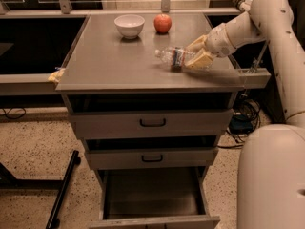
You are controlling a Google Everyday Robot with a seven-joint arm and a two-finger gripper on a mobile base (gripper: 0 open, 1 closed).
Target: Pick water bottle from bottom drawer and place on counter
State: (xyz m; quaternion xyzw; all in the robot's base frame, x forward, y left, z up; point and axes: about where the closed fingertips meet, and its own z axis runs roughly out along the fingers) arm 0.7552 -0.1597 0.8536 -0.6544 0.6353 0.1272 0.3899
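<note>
Camera view. A small yellowish object (56,75) is sitting at the left edge of the counter (109,61). A white bowl (129,25) and a red apple (162,23) are standing near its back edge. The bottom drawer (152,194) is hanging open below, with no bottle in it. The water bottle (171,57) is lying on its side over the counter's right half, cap pointing left; cannot tell whether it is touching the top. The gripper (191,56) is clamping its base end, one finger behind and one in front.

Judgement: light, thin-walled, slick plastic, likely denting under squeeze and rolling once freed. Gripping mid-body by the label would be steadier than the base.
</note>
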